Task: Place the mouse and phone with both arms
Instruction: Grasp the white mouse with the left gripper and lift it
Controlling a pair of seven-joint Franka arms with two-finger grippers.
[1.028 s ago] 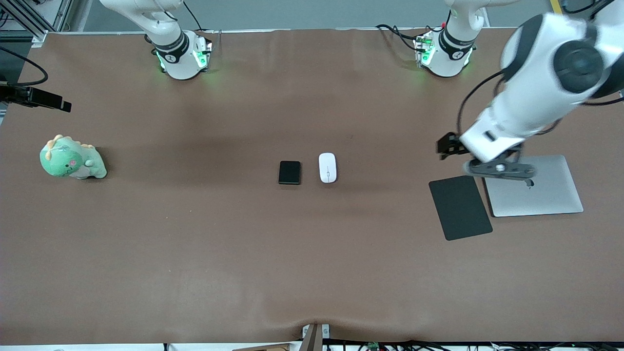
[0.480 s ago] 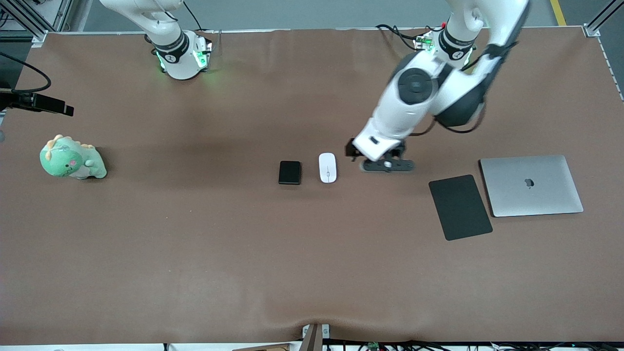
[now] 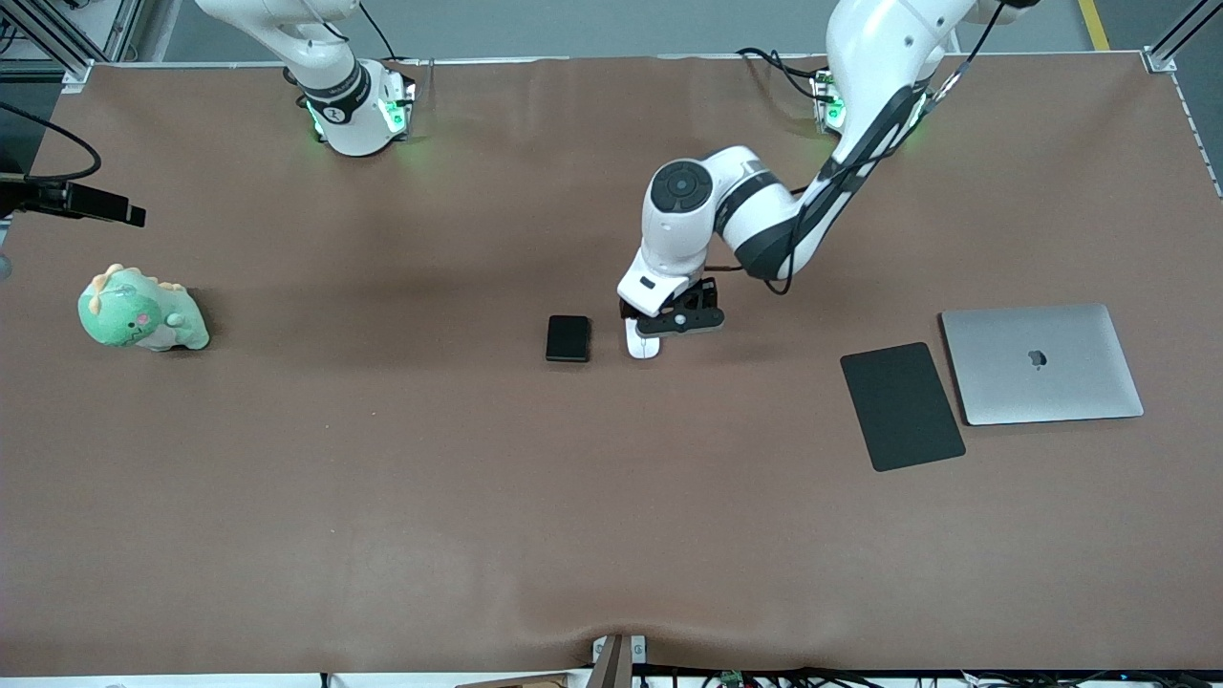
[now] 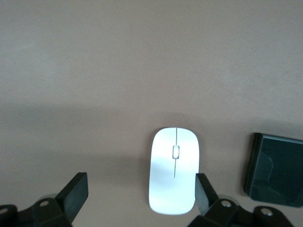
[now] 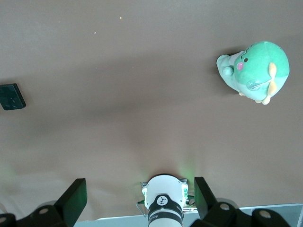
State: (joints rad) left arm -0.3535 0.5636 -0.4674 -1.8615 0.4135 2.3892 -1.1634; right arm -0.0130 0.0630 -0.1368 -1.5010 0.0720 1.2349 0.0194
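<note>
**A:** What does the counter (image 3: 382,497) look like?

**B:** It is a wide, matte brown sheet with a grey floor strip along its top edge. Both arm bases stand there, glowing green. At the centre the white mouse (image 3: 645,344) lies flat, with the black phone (image 3: 568,338) just beside it at its 9 o'clock, not touching.

**A:** And the arms?

**B:** The left gripper (image 3: 669,323) hangs right over the mouse, jaws spread wide, one finger (image 4: 207,191) beside the mouse's edge. The right gripper (image 5: 137,198) is high above the counter, jaws spread, that arm waiting.

**A:** Anything else?

**B:** A green dinosaur plush (image 3: 140,311) sits at 9 o'clock. At 3 o'clock are a black mouse pad (image 3: 901,405) and a closed silver laptop (image 3: 1041,363), side by side.
</note>
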